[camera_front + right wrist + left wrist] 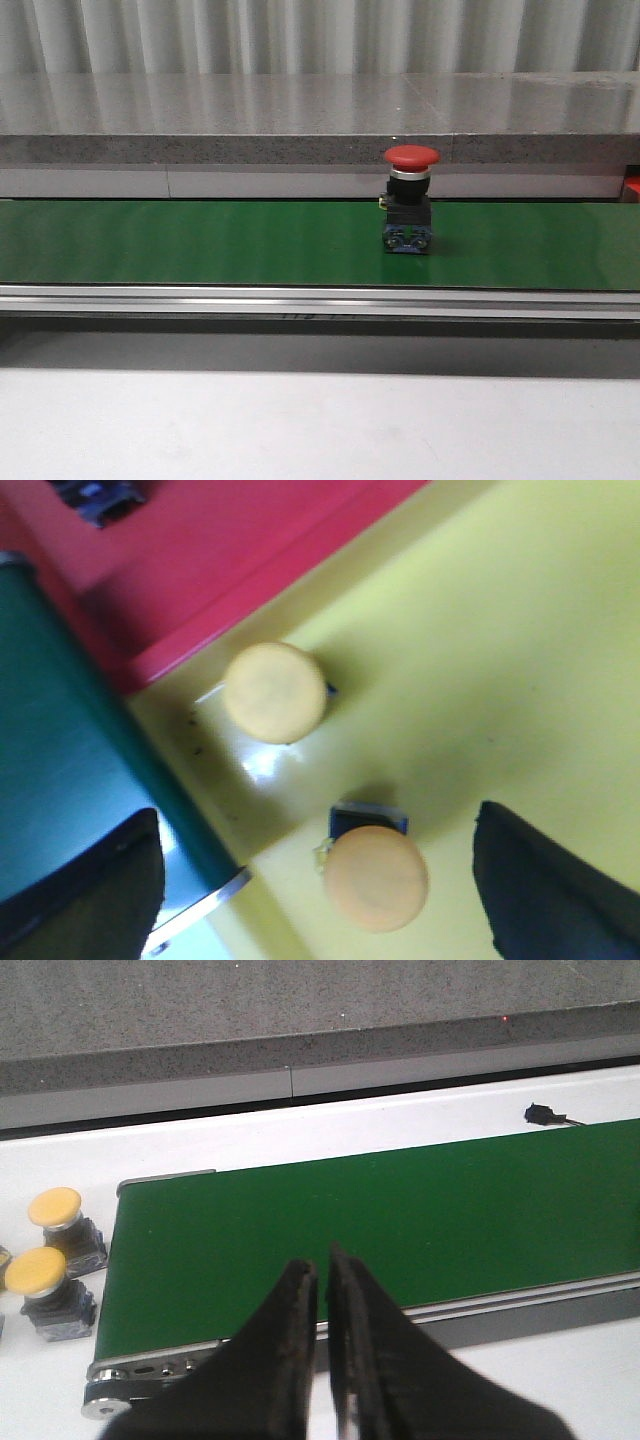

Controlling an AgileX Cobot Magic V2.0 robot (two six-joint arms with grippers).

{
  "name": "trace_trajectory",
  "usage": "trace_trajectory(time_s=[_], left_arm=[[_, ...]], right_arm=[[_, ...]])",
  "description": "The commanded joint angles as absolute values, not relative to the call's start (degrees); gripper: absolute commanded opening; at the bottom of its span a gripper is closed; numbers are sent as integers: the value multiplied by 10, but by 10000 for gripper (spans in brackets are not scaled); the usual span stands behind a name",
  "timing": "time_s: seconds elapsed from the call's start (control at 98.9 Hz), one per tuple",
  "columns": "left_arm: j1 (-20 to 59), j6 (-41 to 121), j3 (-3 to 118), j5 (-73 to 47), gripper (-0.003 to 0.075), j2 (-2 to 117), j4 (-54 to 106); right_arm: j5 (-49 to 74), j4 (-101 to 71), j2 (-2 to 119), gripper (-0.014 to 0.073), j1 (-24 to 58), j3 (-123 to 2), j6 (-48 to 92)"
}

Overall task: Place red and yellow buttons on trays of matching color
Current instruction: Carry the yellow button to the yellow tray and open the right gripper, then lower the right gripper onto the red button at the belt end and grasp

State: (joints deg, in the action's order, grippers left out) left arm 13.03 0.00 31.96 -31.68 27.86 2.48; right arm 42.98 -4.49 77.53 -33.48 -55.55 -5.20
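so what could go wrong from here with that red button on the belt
The red button stands upright and alone on the green belt, with neither arm showing in the front view; if the belt runs, it may travel past before an arm arrives. The right gripper is open over the yellow tray, raised above the yellow buttons, and could knock one if it lowers. The left gripper is shut and must open before grasping.

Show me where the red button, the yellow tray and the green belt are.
red button [411, 156]: front view, on its red cap.
yellow tray [520, 670]: right wrist view, on its bare floor.
green belt [200, 243]: front view, on its bare surface.
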Motion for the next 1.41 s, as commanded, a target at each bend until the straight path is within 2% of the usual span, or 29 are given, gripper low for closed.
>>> trace_trajectory(time_s=[0.0, 0.344, 0.627, 0.829, 1.021, 1.395], left_arm=[[134, -7, 336, -273, -6, 280, 30], [134, -7, 336, -273, -6, 280, 30], [134, -7, 336, -273, -6, 280, 30], [134, -7, 336, -273, -6, 280, 30], [134, -7, 336, -273, -6, 280, 30], [134, -7, 336, -273, -6, 280, 30]], right_arm=[[436, -45, 732, 623, -297, -572, -47], [508, -45, 708, 627, -92, -594, -46], [620, -54, 757, 640, 34, -719, -47], [650, -67, 818, 633, 111, -794, -49], [665, -67, 880, 633, 150, -834, -83], [623, -51, 977, 633, 141, -840, -126]])
